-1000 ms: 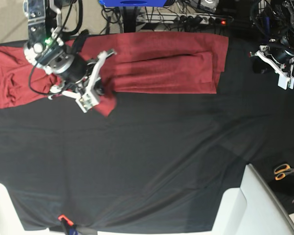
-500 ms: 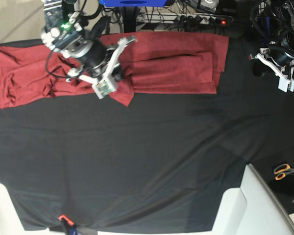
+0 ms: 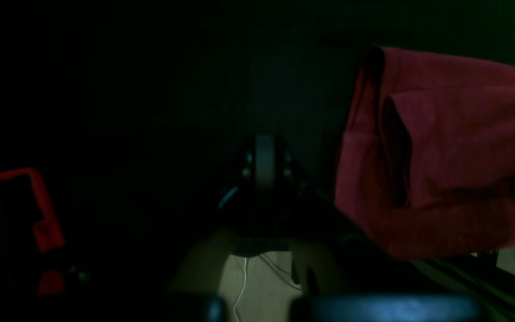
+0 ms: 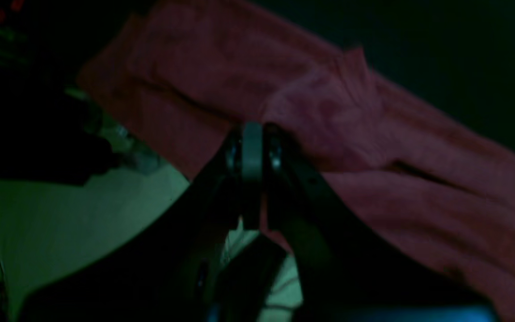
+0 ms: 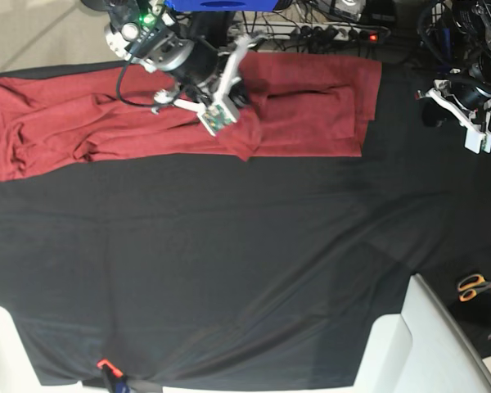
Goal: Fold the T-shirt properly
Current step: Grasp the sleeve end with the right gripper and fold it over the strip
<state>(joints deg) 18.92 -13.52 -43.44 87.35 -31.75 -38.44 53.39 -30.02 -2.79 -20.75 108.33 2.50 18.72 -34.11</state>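
Soft, thin, limp T-shirt (image 5: pixel 57 115); drapes, wrinkles, slips when dragged. Best taken at hem corners. Right tool (image 5: pixel 229 102) clenched over the cloth, grip on it unclear; left tool (image 5: pixel 473 123) clenched, empty.

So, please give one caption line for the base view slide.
Right gripper shut on the maroon T-shirt over the black tablecloth.

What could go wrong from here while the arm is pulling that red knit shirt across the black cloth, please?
1. The right gripper pinches only a small bunch of the brick-red knit T-shirt; the thin fabric might slip free mid-drag.
2. The crumpled end trails wrinkled, so creases could be folded in.
3. The shirt lies near the back edge of the black tablecloth; it could slide off.
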